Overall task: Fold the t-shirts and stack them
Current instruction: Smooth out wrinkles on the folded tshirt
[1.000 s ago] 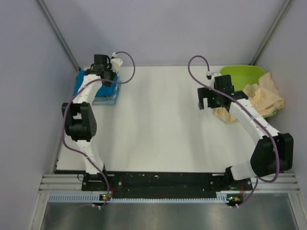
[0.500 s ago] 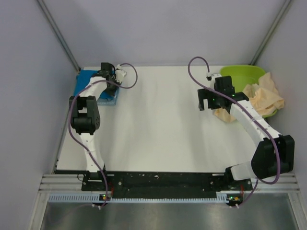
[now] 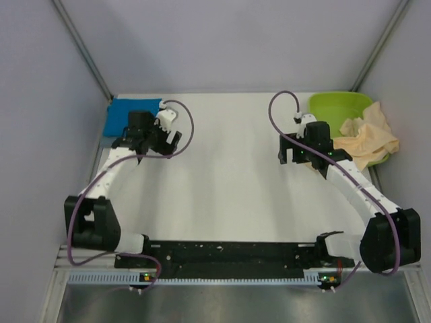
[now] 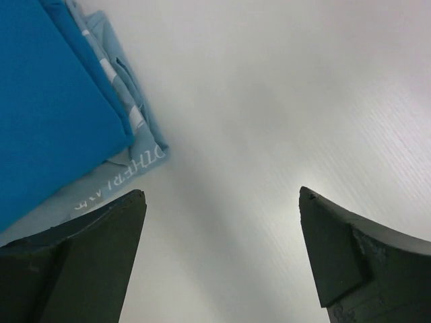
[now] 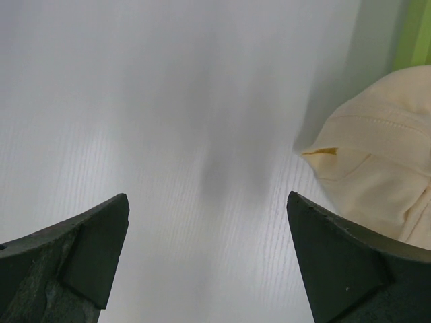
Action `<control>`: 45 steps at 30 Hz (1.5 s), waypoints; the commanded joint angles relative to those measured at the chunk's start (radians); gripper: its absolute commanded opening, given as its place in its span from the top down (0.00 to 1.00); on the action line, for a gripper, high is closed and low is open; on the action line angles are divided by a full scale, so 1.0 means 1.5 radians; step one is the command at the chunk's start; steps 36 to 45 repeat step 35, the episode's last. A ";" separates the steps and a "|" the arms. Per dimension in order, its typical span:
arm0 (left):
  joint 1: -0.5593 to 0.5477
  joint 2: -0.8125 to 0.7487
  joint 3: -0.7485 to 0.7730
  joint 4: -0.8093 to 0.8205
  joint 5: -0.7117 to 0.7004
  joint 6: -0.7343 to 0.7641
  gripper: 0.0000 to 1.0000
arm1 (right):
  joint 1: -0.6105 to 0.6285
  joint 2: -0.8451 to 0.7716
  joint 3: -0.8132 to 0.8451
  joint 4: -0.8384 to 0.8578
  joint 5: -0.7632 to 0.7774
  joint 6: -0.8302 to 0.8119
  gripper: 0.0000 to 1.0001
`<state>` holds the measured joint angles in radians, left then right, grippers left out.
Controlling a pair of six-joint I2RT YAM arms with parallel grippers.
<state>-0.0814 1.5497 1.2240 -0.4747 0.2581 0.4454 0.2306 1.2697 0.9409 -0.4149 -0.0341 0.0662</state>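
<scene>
Seen from above, my left gripper hangs over the far left of the table, spread wide with nothing between its fingers. The folded bright blue t-shirt lies just beyond it and to its left, in the table's far corner. To the right of this gripper the table is bare white all the way across to my right gripper, which is just as wide open and also holds nothing. A crumpled cream t-shirt lies just to its right, spilling over the rim of the lime-green tub in the other far corner. In my left wrist view, the left gripper frames open table ahead. The blue t-shirt's straight edge runs off to the upper left, resting on a paler blue t-shirt whose printed corner lies just beside my left finger, not touching it. In my right wrist view, the right gripper has clear table ahead and to the left. The cream t-shirt's rounded fold sits just beyond my right finger, with the tub's green wall behind it.
</scene>
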 commanded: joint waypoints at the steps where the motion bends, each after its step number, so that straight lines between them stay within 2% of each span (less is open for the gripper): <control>1: -0.023 -0.166 -0.237 0.270 -0.029 -0.069 0.01 | -0.003 -0.076 -0.080 0.144 -0.026 0.048 0.01; 4: -0.022 -0.219 -0.373 0.402 -0.125 -0.177 0.01 | -0.003 -0.131 -0.152 0.221 -0.020 0.058 0.01; 6: -0.021 -0.237 -0.427 0.474 -0.139 -0.209 0.01 | -0.003 -0.171 -0.205 0.271 0.002 0.066 0.01; 10: -0.020 -0.258 -0.537 0.596 -0.062 -0.226 0.01 | -0.002 -0.238 -0.319 0.407 0.062 0.075 0.01; 13: -0.020 -0.240 -0.573 0.667 -0.033 -0.222 0.01 | -0.002 -0.283 -0.415 0.483 0.149 0.083 0.01; 16: -0.021 -0.229 -0.549 0.636 -0.040 -0.241 0.01 | -0.003 -0.329 -0.436 0.481 0.178 0.075 0.01; 25: -0.020 -0.240 -0.563 0.652 -0.040 -0.243 0.01 | -0.002 -0.431 -0.507 0.504 0.186 0.040 0.01; 28: -0.019 -0.232 -0.555 0.646 -0.056 -0.251 0.01 | -0.003 -0.436 -0.513 0.512 0.181 0.035 0.01; 32: -0.017 -0.244 -0.564 0.652 -0.023 -0.235 0.01 | -0.002 -0.428 -0.510 0.513 0.177 0.032 0.01; 35: -0.016 -0.243 -0.566 0.655 -0.061 -0.248 0.01 | -0.002 -0.425 -0.509 0.512 0.182 0.033 0.01; 45: -0.016 -0.243 -0.566 0.655 -0.061 -0.248 0.01 | -0.002 -0.425 -0.509 0.512 0.182 0.033 0.01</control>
